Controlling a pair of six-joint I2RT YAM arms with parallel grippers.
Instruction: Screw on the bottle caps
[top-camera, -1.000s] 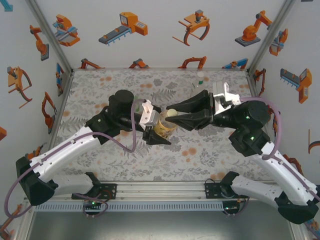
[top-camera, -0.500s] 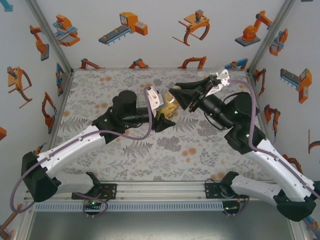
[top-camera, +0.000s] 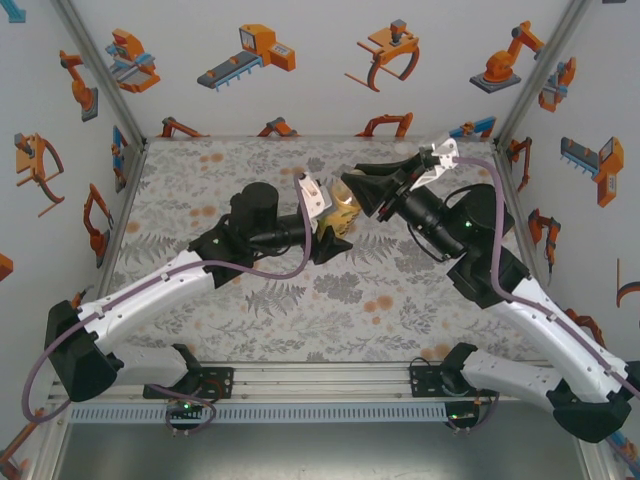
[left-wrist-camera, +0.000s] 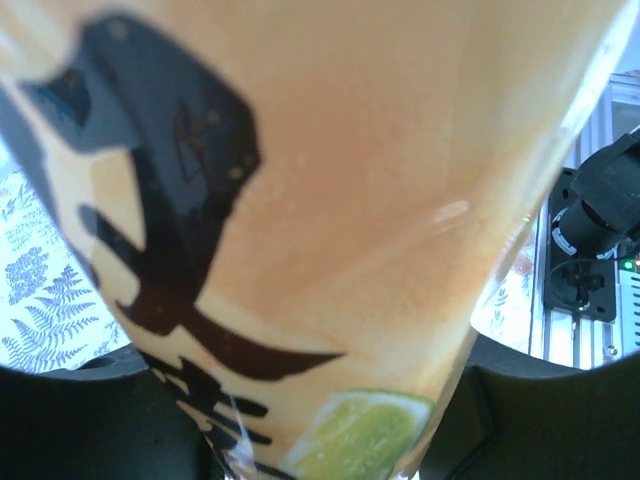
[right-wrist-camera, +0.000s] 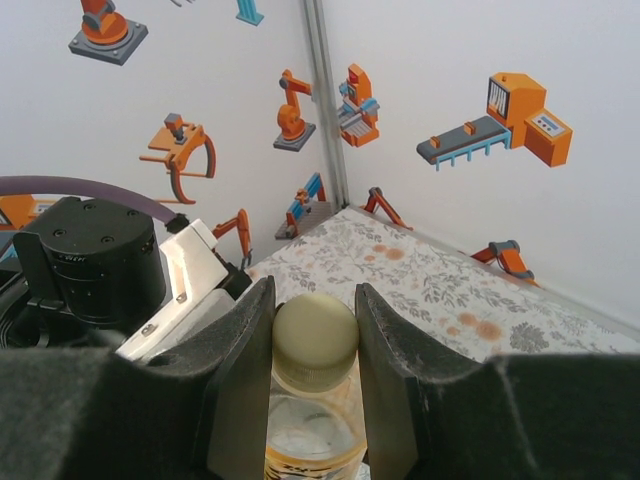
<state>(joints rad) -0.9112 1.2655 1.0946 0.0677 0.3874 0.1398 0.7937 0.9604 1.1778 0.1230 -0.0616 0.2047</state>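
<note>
From above, both arms meet over the far middle of the bench (top-camera: 250, 320), holding the yellow-labelled amber bottle (top-camera: 343, 212) tilted between them and clear of the surface; the left jaws flank its body from the near side and the right jaws reach its top from the far-right side. The left wrist view has the bottle (left-wrist-camera: 330, 200) standing between the two dark jaws, but whether they clamp it or merely bracket it cannot be told. The right wrist view shows the right jaws closed tight on the pale yellow-green cap (right-wrist-camera: 316, 328), which sits on the bottle's (right-wrist-camera: 308, 435) neck. The cap is on; how tight it is cannot be judged, and more bottles likely remain.
</note>
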